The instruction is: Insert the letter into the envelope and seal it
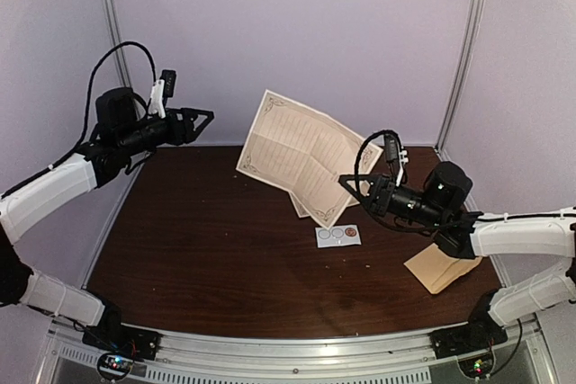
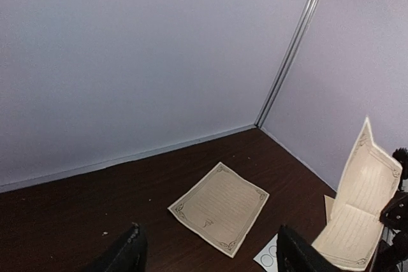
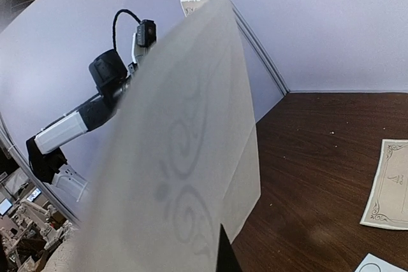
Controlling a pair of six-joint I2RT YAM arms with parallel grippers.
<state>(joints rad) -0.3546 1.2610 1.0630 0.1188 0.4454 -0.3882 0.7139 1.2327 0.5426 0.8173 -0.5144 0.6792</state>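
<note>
Seen from above, two robot arms are reaching over a dark wooden tabletop (image 1: 207, 258) inside a booth with pale lilac walls.

The left end effector (image 1: 205, 117) is hovering high over the far left corner. Its two fingers are standing wide apart with nothing between them, and its wrist camera is showing only bare wood and paper below the gap.

The right end effector (image 1: 346, 182) is pointing toward the middle of the tabletop. Its fingers are pinching shut on the lower right edge of the letter (image 1: 301, 146), a cream sheet with an ornate border and fold lines. The letter is standing up off the tabletop, tilted, and is filling about a third of the right wrist view.

A second sheet (image 2: 218, 208) with the same border is lying flat on the wood behind the raised letter, mostly hidden by it from above.

A small white sticker card (image 1: 338, 236) is lying just in front of the letter, carrying round stickers.

The envelope (image 1: 438, 269), tan kraft paper, is lying flat near the right edge of the tabletop, partly covered by the right arm and well apart from the letter.
</note>
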